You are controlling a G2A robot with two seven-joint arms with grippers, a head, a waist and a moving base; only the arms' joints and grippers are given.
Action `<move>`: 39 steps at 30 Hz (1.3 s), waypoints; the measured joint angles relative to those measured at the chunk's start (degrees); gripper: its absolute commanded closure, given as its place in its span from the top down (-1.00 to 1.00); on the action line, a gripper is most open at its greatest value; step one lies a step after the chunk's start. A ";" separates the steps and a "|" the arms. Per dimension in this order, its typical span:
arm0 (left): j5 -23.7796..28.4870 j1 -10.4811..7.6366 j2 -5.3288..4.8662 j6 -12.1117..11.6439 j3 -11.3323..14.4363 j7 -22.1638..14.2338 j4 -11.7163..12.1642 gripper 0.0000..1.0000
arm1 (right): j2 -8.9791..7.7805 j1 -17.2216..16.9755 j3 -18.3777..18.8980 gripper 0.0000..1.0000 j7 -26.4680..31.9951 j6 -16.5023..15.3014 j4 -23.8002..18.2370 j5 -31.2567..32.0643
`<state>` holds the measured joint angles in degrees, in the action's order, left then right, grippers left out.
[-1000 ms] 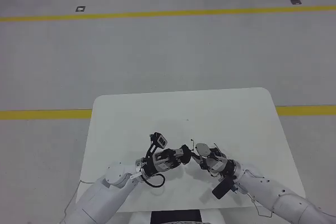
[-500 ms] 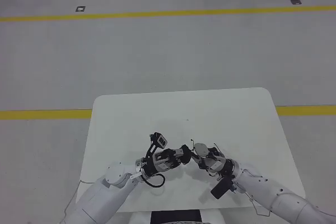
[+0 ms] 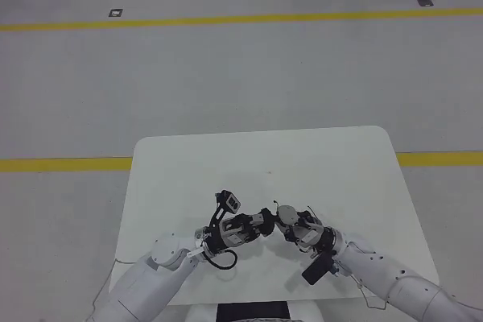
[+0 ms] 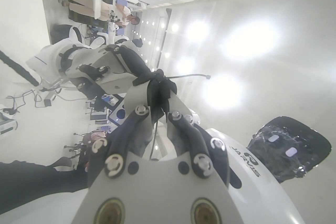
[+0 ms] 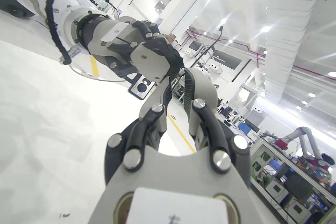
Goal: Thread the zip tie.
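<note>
thin black zip tie (image 4: 186,75) pinched in left tool (image 4: 158,89), beside right tool (image 5: 179,82)

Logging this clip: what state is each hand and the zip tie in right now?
left hand: shut on the zip tie, raised above the table.
right hand: raised, tip at the left hand's tip; whether it grips cannot be told.
zip tie: held in the air where the hands meet, one end sticking out free, no closed loop seen.
</note>
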<state>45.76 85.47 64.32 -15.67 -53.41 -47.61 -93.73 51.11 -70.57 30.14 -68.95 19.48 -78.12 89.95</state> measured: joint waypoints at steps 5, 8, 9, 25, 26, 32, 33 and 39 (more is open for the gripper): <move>0.00 0.00 0.00 0.00 0.00 0.00 0.00 -1.00 | 0.00 0.10 -0.12 -1.00 0.16 0.00 0.10 0.00; 0.00 0.00 0.00 0.00 0.00 0.00 0.00 -1.00 | -0.09 0.09 -0.16 -1.00 0.19 0.00 0.14 0.00; 0.00 0.00 0.00 0.00 0.00 0.00 0.00 -1.00 | -0.13 0.08 -0.18 -1.00 0.21 0.00 0.19 0.00; 0.00 0.00 0.00 0.00 0.00 0.00 0.00 -1.00 | -2.13 1.39 -3.51 -1.00 1.79 0.00 3.00 0.00; 0.00 0.00 0.00 0.00 0.00 0.00 0.00 -1.00 | -2.29 1.48 -3.75 -1.00 2.00 0.00 3.07 0.00; 0.00 0.00 0.00 0.00 0.00 0.00 0.00 -1.00 | -3.45 2.86 -6.60 -1.00 4.47 0.00 3.42 0.00; 0.00 0.00 0.00 0.00 0.00 0.00 0.00 -1.00 | -3.65 3.43 -7.62 -1.00 5.11 -0.04 3.36 0.00; 0.00 0.00 0.00 0.00 0.00 0.00 0.00 -1.00 | -4.39 6.25 -12.08 -1.00 8.00 -0.46 2.64 0.00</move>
<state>45.76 85.47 64.32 -15.67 -53.41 -47.61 -93.73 46.72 -64.32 18.05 -60.95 19.02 -75.48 89.95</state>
